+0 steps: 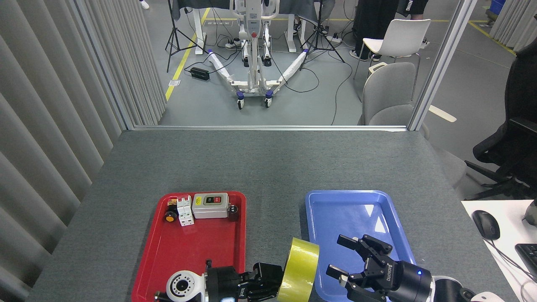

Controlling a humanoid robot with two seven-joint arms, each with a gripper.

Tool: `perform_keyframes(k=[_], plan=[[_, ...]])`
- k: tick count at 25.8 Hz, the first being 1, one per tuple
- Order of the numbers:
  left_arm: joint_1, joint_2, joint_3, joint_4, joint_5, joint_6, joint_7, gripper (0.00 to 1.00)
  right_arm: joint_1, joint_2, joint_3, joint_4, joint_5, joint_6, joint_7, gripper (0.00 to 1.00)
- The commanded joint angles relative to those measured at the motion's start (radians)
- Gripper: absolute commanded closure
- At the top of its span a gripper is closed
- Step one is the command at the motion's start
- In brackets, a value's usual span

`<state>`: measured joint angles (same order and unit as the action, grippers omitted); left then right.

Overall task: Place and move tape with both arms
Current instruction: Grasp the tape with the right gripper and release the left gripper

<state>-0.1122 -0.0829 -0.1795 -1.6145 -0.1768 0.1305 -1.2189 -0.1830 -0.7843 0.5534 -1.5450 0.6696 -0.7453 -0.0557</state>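
Our left tool point(268, 282) clenches the tape point(300, 270) on edge, just left of our spread-fingered right tool point(342, 262). If the left lets go early, we risk the roll dropping and rolling off the blue tray point(356, 201).

Two trays sitting side by side on table point(268, 163); left tray point(184, 256) holding switch box point(210, 205) along far edge; tape point(300, 270) held up on edge between trays, left gripper point(268, 285) left of it, right gripper point(356, 264) over right tray point(335, 205)
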Motion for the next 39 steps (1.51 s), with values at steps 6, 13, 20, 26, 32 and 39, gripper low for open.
perform_keyframes(k=[6, 13, 20, 26, 32, 39], plan=[[0.000, 0.002, 0.000, 0.008, 0.000, -0.003, -0.002, 1.00, -0.030, 0.070, 0.013, 0.014, 0.010, -0.031, 0.045, 0.07], [-0.006, 0.002, 0.002, 0.016, 0.000, -0.006, -0.002, 1.00, -0.099, 0.148, 0.063, 0.077, 0.015, -0.008, 0.083, 0.15], [-0.009, 0.008, 0.002, 0.027, 0.000, -0.011, -0.002, 1.00, -0.118, 0.148, 0.092, 0.103, 0.015, -0.011, 0.082, 0.45], [-0.009, 0.015, 0.003, 0.033, 0.000, -0.012, -0.002, 1.00, -0.119, 0.148, 0.095, 0.103, 0.015, -0.017, 0.083, 0.68], [-0.010, 0.015, 0.003, 0.039, 0.000, -0.012, -0.002, 1.00, -0.119, 0.148, 0.097, 0.103, 0.015, -0.020, 0.083, 0.72], [-0.017, 0.017, 0.005, 0.031, -0.012, -0.011, 0.010, 0.70, -0.119, 0.152, 0.100, 0.103, 0.015, -0.022, 0.083, 0.72]])
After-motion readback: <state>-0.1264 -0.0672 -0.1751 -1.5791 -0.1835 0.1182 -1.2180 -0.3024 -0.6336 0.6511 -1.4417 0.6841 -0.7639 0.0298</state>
